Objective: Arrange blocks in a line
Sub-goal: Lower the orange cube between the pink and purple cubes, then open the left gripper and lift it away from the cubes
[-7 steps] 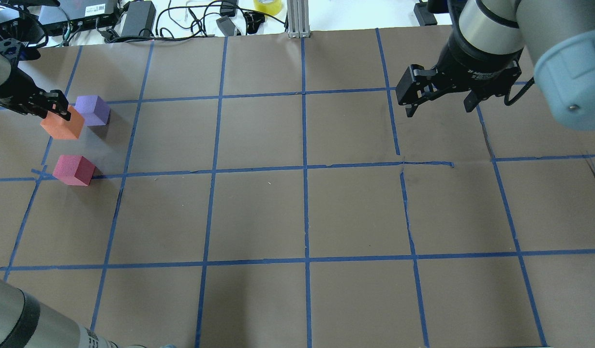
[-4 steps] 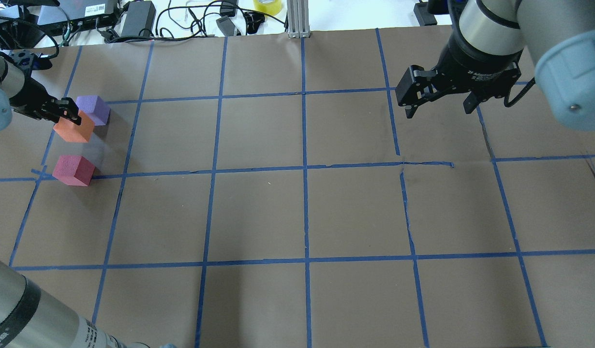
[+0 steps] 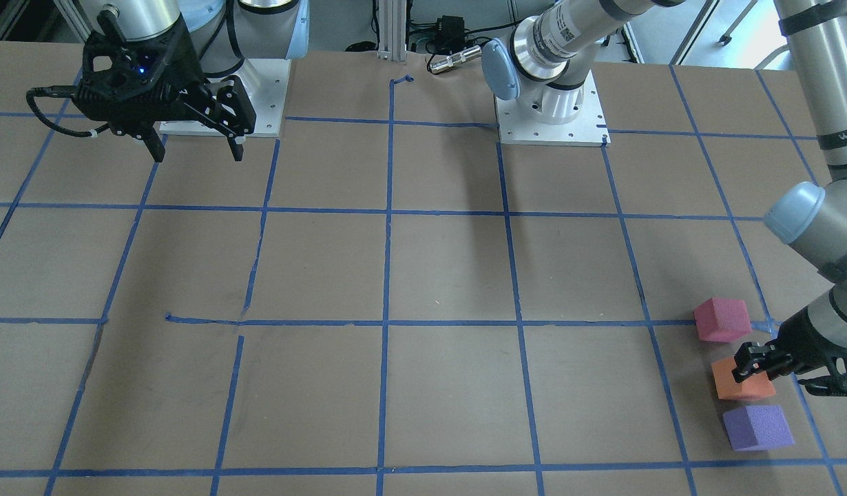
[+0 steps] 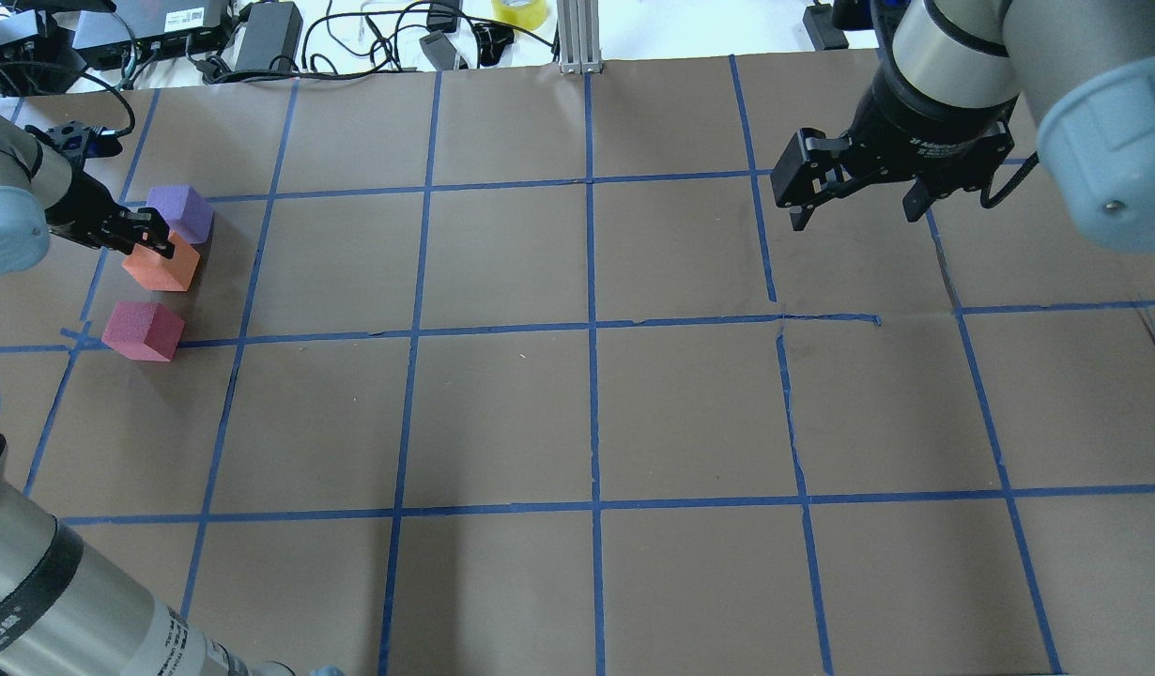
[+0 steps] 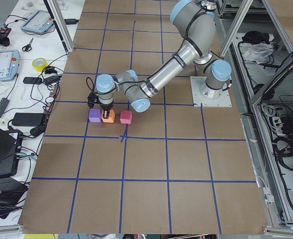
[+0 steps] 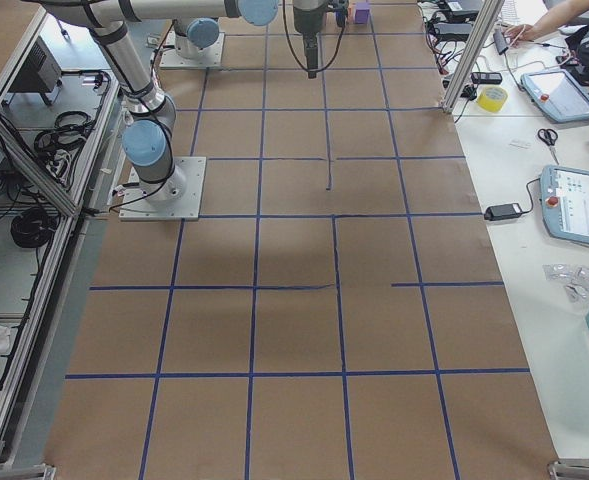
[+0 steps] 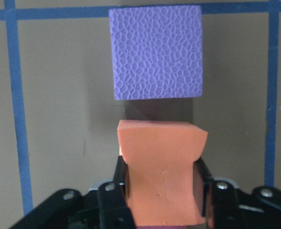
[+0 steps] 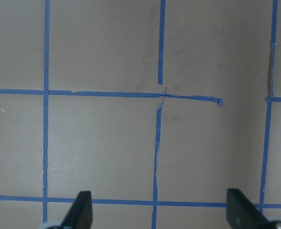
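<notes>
Overhead exterior view: orange block [image 4: 161,268] clamped in left gripper [image 4: 150,246], squeezed between fingers [image 7: 120,186], placed in gap between purple block [image 4: 181,211] and pinkish-red block [image 4: 144,330]. Purple block seen straight ahead of fingertips, small gap left. Right gripper [image 4: 854,218] spread wide, empty, well apart; left arm judged nearer.

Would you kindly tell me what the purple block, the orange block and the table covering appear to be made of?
The purple block: probably foam; matte, with a pebbled cell texture.
The orange block: soft foam, likely; matte, and its sides pinch inward where the left hand clamps it.
The table covering: seemingly brown paper; dull, with creases and small tears along the blue tape lines.
</notes>
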Controlling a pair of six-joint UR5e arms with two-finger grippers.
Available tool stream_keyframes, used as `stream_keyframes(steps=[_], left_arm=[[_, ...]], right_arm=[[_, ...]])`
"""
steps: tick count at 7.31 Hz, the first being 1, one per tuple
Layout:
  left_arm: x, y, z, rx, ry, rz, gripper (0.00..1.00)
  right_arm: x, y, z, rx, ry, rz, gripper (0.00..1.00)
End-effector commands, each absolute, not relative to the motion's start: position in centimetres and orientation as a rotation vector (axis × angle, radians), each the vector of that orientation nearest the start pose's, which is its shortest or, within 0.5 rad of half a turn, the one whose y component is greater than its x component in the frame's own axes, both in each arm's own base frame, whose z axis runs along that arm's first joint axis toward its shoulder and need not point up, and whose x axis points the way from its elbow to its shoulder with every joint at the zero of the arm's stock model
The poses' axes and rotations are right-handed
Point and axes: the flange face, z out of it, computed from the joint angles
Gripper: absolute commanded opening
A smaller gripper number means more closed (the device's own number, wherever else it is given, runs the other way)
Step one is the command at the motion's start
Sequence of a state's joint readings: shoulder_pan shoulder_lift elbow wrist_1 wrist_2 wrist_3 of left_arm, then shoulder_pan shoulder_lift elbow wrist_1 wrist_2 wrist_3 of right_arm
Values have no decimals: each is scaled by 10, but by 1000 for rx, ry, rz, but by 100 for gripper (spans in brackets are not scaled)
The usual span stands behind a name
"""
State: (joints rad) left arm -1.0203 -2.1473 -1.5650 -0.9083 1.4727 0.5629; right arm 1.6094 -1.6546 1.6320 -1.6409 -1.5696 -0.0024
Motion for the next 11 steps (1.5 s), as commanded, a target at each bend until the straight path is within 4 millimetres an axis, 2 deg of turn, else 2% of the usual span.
stream_keyframes(steps=[1,2,3,4,5,6,7,8,10,11], left_arm=[[228,-645,203,4,3179,-188,38],[227,-644,204,-6,3179,-187,91],[227,-641,218,-3,3162,-196,100],[222,-637,234,1,3165,-182,100],[209,-624,272,15,3175,-71,100],[195,-599,322,13,3196,30,100],[167,-566,366,-71,3237,151,100],[116,-550,407,-119,3234,170,100],[-45,-525,471,-131,3153,37,100],[-104,-502,488,-150,3155,-10,100]], right_arm=[[152,-459,505,-74,3136,-147,100],[151,-459,505,-72,3136,-142,100],[151,-459,505,-70,3136,-142,100],[151,-459,505,-72,3136,-142,100],[151,-459,506,-77,3137,-147,100],[150,-459,505,-72,3141,-138,100],[152,-459,505,-72,3138,-142,100],[151,-459,505,-67,3138,-145,100],[151,-460,504,-60,3138,-140,100],[151,-460,505,-60,3136,-149,100]])
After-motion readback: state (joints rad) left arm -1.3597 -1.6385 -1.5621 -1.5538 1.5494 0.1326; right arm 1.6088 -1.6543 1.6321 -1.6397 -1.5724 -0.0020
